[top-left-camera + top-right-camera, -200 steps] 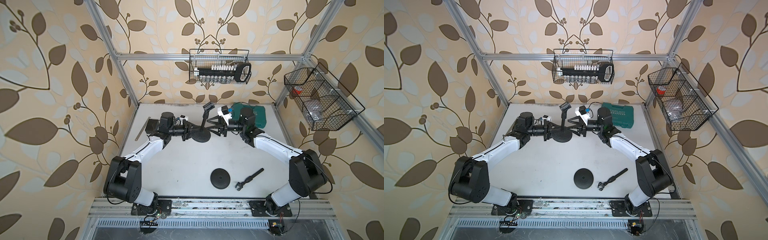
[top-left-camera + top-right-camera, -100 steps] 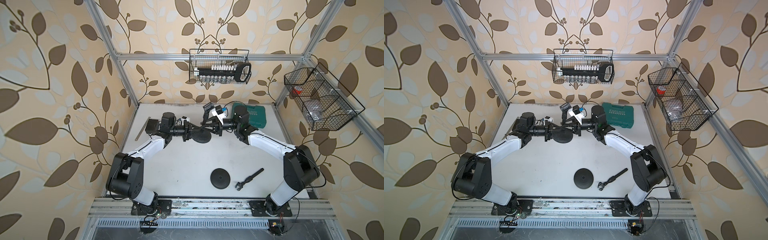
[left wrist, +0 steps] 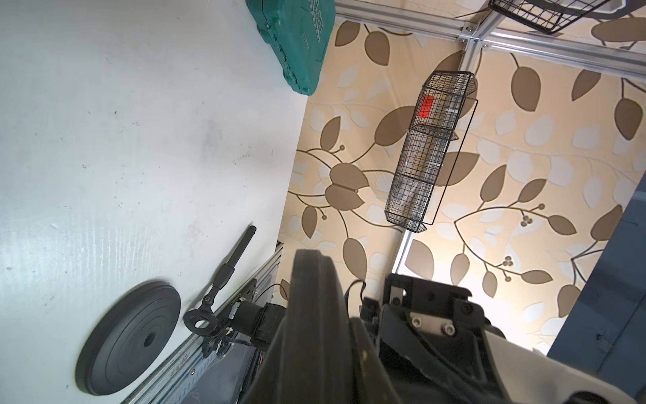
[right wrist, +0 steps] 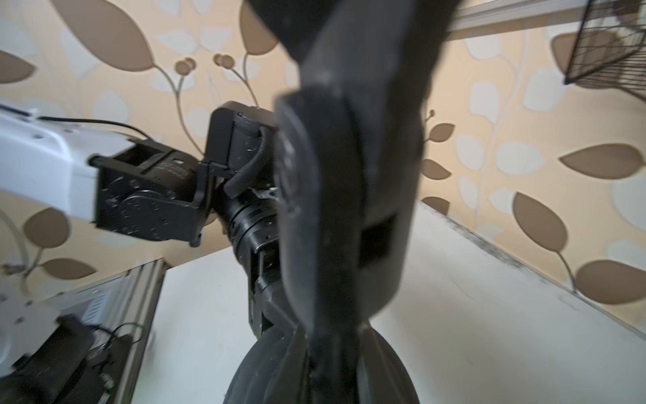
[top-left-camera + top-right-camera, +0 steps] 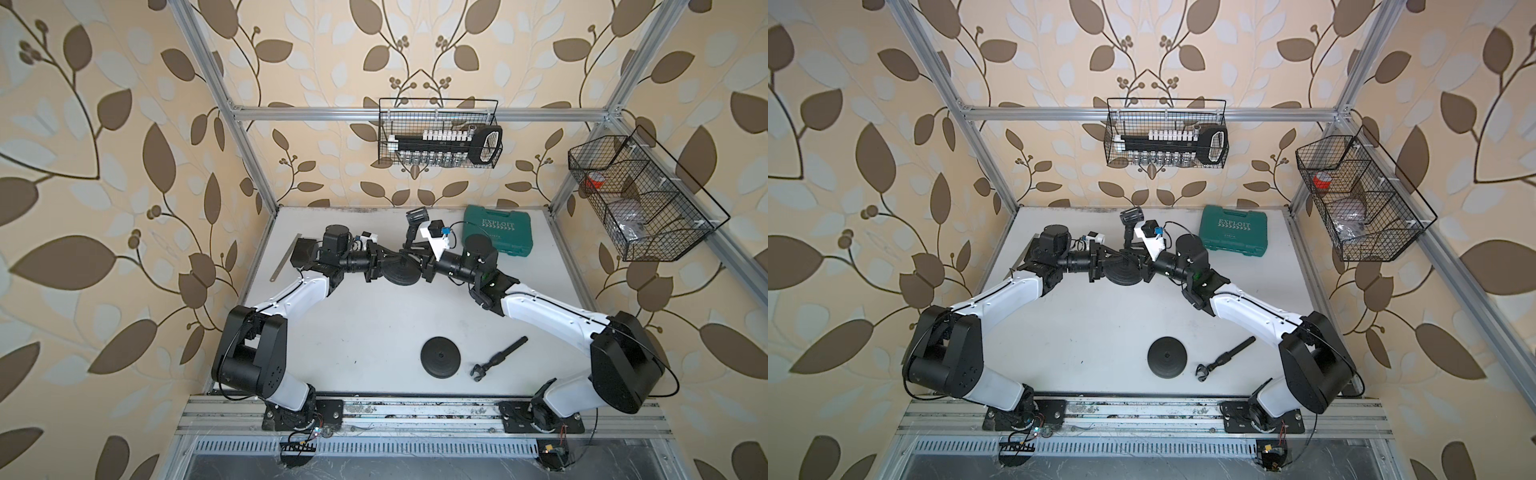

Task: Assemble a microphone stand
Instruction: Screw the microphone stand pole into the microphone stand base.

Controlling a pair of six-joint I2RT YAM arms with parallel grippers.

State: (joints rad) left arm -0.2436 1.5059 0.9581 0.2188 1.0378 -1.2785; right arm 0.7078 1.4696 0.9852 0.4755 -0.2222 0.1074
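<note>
Both arms meet at the back middle of the table [image 5: 374, 316], each reaching in level toward the other. Between them sits the stand base [image 5: 401, 275], a round black disc, with its pole [image 5: 411, 235] rising from the centre and the clip [image 5: 417, 216] on top; both top views show the same [image 5: 1125, 274].

The left end effector [image 5: 384, 266] comes at the base from the robot's left, its fingers pinching the disc's rim. In the left wrist view the stand base [image 3: 314, 307] shows edge-on, right between the fingers.

The right end effector [image 5: 417, 266] comes from the opposite side, its fingers pressed together where the pole meets the disc. The right wrist view is blurred and filled with the stand's dark pole [image 4: 314, 210] running down between the fingers to the base [image 4: 391, 374], so I cannot tell if they actually pinch the pole or just bear on it.

Toward the front of the table, well apart from both end effectors, a second base [image 5: 440, 357] lies flat, and just beside it, not touching, a loose rod [image 5: 500, 356] with a small clamp end lies on its side. A green case [image 5: 498, 230] sits shut at the back, near the right arm's wrist.
</note>
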